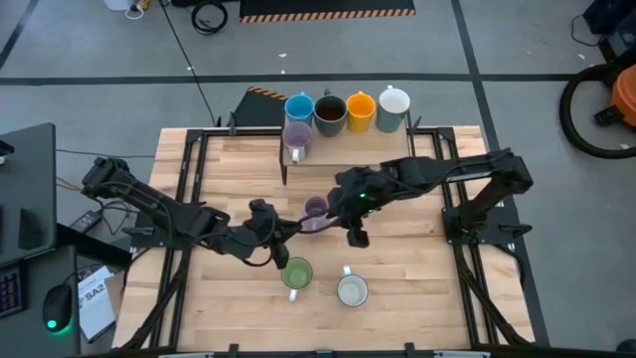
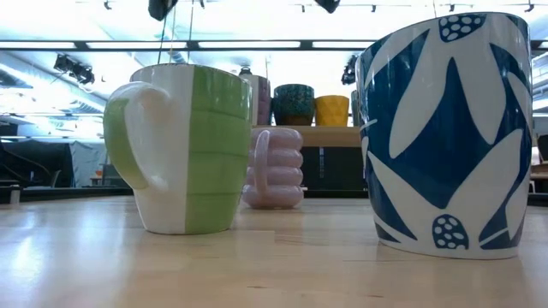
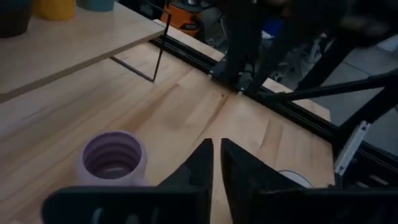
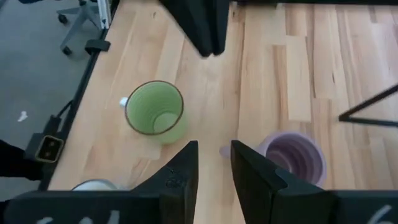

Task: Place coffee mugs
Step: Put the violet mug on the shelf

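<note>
Centrally on the wooden table [image 1: 417, 268] stands a ribbed lilac mug [image 1: 315, 208], upright and free, with both grippers high above it and neither touching it. High above it toward the left arm hangs the left gripper [image 1: 282, 231], its two dark fingers pressed nearly together with only a slit between them and nothing in it; the right gripper [image 1: 355, 236] hovers on the mug's other side, its fingers slightly spread and empty. Toward the near edge sit the green mug [image 1: 296, 273], ridged, green and white, handled, and the white mug [image 1: 352, 290], which carries a blue leaf pattern on glossy glaze; the two stand near each other with bare boards around them. Along the far edge a raised wooden shelf [image 1: 437, 139] carries a row touching side by side: the blue mug [image 1: 299, 108], the dark green mug [image 1: 330, 114], the orange mug [image 1: 360, 109] and a teal mug with a white inside [image 1: 394, 107], while a second lilac mug [image 1: 297, 140] stands just in front of the blue one. Open planks stretch to both sides of the table, bordered by black metal rails.
</note>
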